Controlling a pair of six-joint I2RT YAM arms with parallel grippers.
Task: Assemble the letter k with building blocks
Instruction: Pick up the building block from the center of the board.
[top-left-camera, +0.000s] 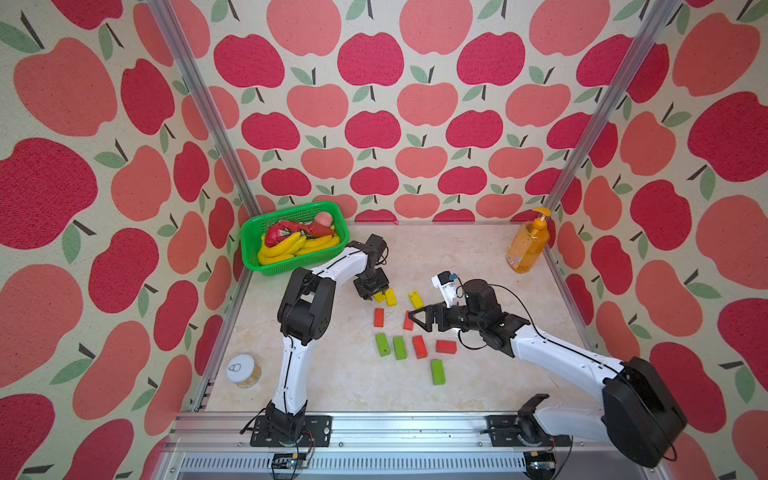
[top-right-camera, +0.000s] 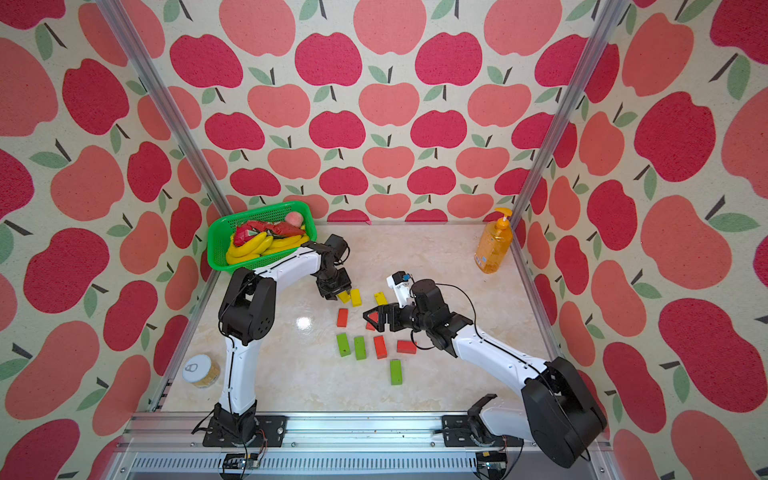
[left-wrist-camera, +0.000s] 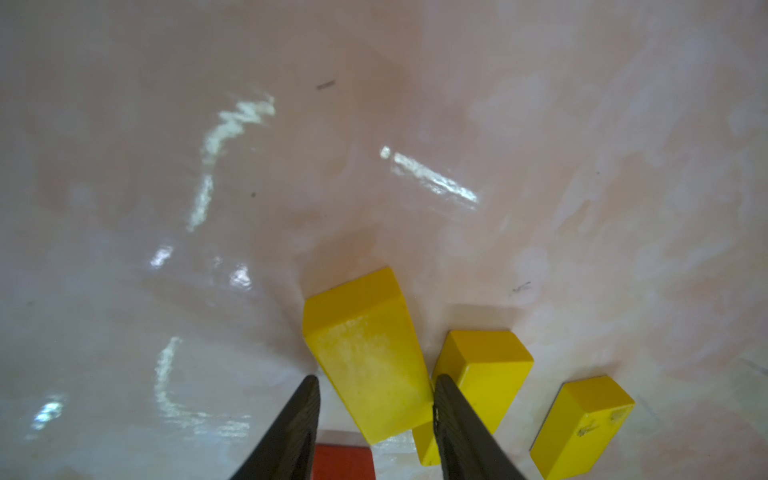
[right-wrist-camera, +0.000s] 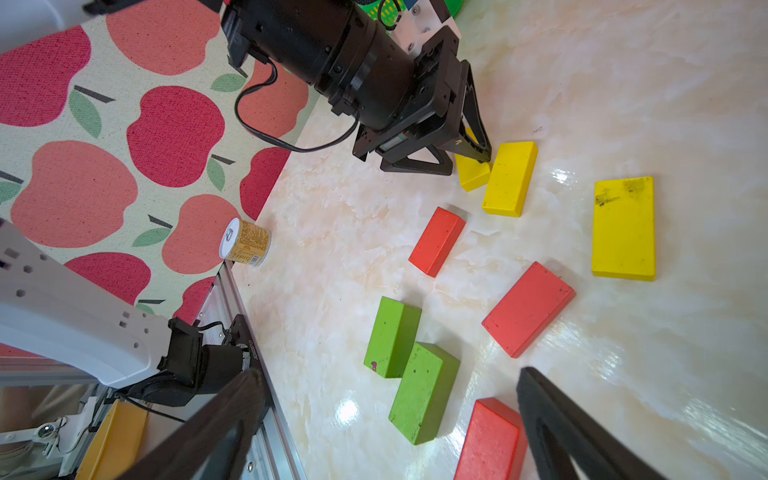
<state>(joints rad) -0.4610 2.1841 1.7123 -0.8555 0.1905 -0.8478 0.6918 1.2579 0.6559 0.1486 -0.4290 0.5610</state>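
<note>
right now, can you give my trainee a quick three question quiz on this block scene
1. True or false: the right jaws are shut on a green block.
2. How many green blocks lie on the table?
3. What colour is the block between the left jaws? A red, B green, C yellow.

Key:
1. False. They stand wide open and hold nothing.
2. Three.
3. C, yellow.
</note>
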